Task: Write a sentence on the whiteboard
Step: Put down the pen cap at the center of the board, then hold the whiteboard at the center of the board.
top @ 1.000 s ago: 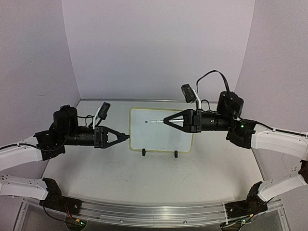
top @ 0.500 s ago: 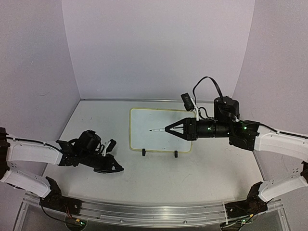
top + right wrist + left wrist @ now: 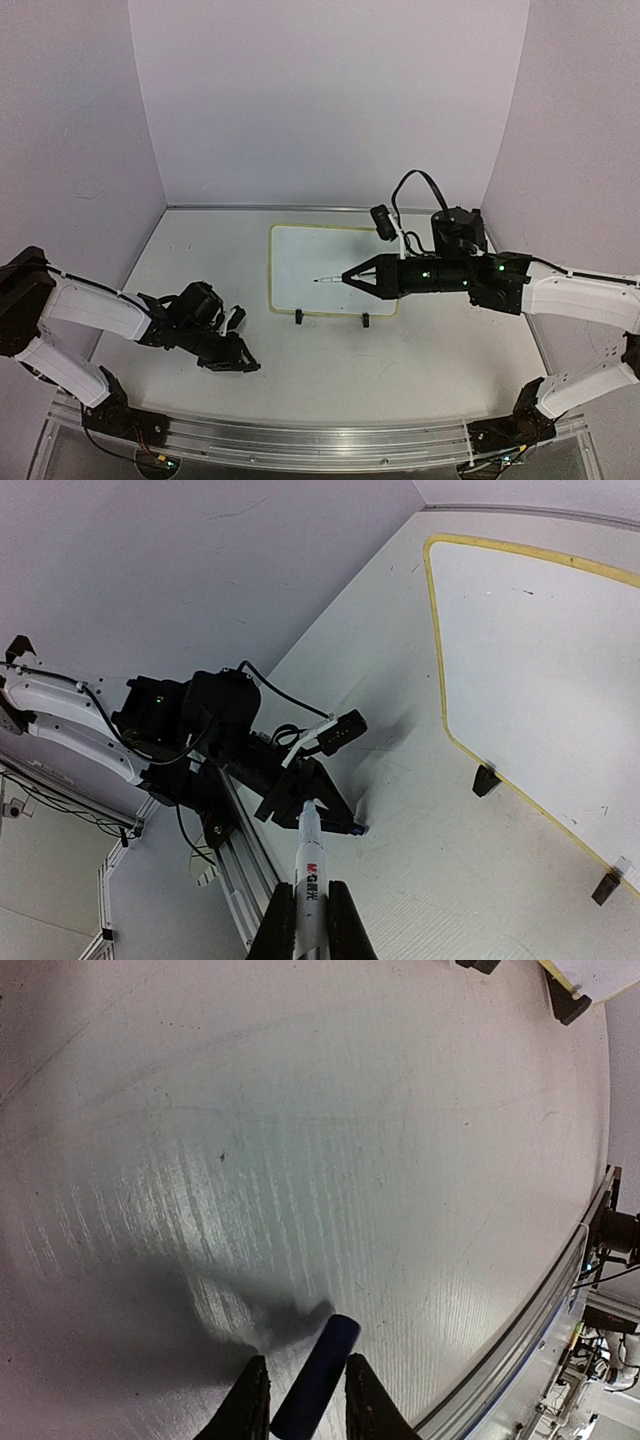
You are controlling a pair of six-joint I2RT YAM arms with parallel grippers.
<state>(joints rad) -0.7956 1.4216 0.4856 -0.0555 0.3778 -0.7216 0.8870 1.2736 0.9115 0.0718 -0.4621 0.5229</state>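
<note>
Two clip feet [image 3: 298, 318] prop the light whiteboard [image 3: 300, 250] on the table [image 3: 430, 350], probably easily tipped; right gripper [image 3: 350, 277] clamps the slim marker [image 3: 328, 279] mid-barrel; left gripper [image 3: 245, 365] straddles a blue cap [image 3: 315, 1375], grip unclear

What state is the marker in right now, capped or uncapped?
Uncapped. The marker shows a bare tip, gripped in the right claw and pointing toward the left arm; a blue cap-like cylinder lies inside the open left claw.
</note>
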